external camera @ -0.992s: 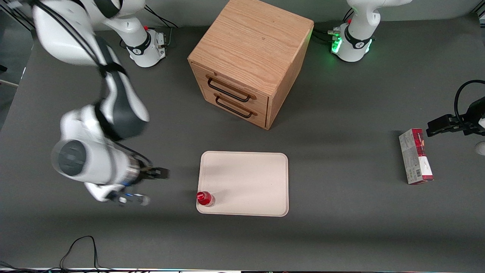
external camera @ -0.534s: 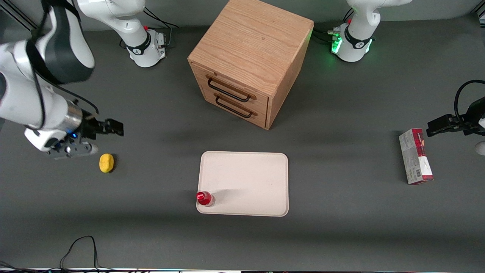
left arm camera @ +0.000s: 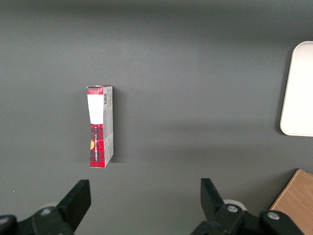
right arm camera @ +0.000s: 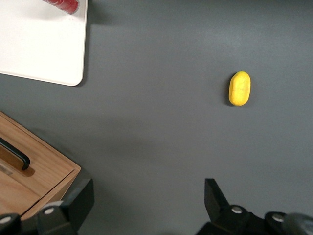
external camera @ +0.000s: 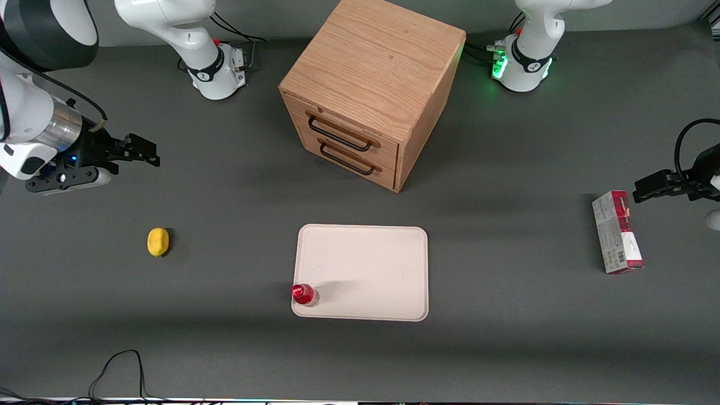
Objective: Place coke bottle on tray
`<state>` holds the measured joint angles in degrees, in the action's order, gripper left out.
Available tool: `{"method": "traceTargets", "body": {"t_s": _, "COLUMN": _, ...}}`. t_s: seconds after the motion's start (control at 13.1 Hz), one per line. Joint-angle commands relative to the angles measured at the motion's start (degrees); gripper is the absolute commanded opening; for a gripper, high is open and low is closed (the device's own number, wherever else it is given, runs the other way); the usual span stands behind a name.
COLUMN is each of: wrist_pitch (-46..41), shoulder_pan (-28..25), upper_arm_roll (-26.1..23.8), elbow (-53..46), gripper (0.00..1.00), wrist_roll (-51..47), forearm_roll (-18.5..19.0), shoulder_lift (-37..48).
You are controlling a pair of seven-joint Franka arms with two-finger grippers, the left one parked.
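While the small red coke bottle with its red cap (external camera: 304, 294) stands upright on the corner of the flat cream-white rectangular tray (external camera: 371, 264) nearest the front camera and the working arm's end, the black two-finger gripper (external camera: 147, 152) hangs empty, fingers apart, well away over the grey table (external camera: 506, 349).

Small and light by the look of it, stiff plastic, probably slick and easy to tip, so I'd take it around the body below the cap. Against a second ago, the arm has swung up and off from beside the tray toward its own end, uncovering a yellow lemon-shaped thing (external camera: 158, 242); bottle, tray, wooden two-drawer cabinet (external camera: 371, 84) and red-and-grey carton (external camera: 617, 232) sit as they were.
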<state>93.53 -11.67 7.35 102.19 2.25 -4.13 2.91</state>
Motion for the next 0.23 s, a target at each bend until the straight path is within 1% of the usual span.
{"method": "traceTargets", "body": {"t_s": 0.0, "wrist_pitch": -1.2, "shoulder_pan": -3.5, "upper_arm_roll": 4.1, "elbow": -1.6, "gripper": 1.0, "wrist_roll": 1.1, "forearm_roll": -0.7, "shoulder_lift": -0.2}}
{"method": "traceTargets", "body": {"t_s": 0.08, "wrist_pitch": -1.3, "shoulder_pan": -3.9, "upper_arm_roll": 4.0, "elbow": -1.6, "gripper": 1.0, "wrist_roll": 1.1, "forearm_roll": 1.6, "shoulder_lift": -0.2}}
{"method": "traceTargets", "body": {"t_s": 0.15, "wrist_pitch": -1.3, "shoulder_pan": -4.1, "upper_arm_roll": 3.9, "elbow": -1.9, "gripper": 1.0, "wrist_roll": 1.3, "forearm_roll": 3.0, "shoulder_lift": -0.3}}
